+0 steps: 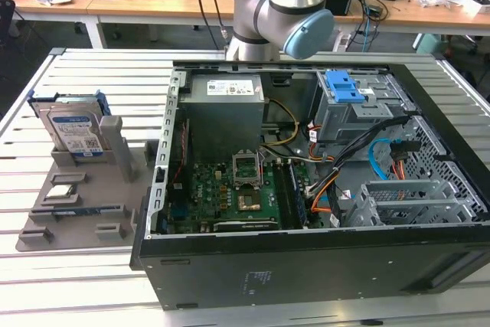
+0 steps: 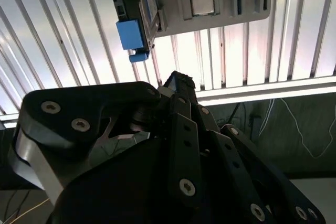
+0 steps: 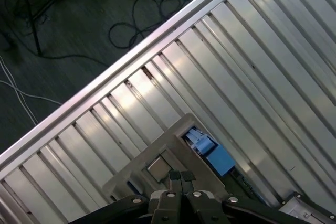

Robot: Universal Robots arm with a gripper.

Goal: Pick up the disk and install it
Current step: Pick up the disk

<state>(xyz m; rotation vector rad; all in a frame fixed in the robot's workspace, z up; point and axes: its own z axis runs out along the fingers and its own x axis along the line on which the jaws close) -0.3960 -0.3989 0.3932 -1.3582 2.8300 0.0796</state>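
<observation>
Hovering above the ribbed table [image 1: 92, 74], gripper [image 3: 181, 175]: fingers closed together in both wrist views, nothing held. Nearest below it, grey holder [image 3: 176, 148] with a chip [image 2: 201, 1] in one slot. Disk [image 1: 73, 129]: upright in the holder's far end, clipped in its blue frame, untouched, at the exterior view's left of the open computer case [image 1: 306, 277]. Arm [image 1: 283, 13]: at the case's far side.

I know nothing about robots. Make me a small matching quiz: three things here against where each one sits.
Things:
1. disk
2. latch
3. motherboard

Places:
A. on top of the grey bay
B. lying flat inside the case
C. standing upright in the grey holder

Pairs: 1-C, 2-A, 3-B
</observation>
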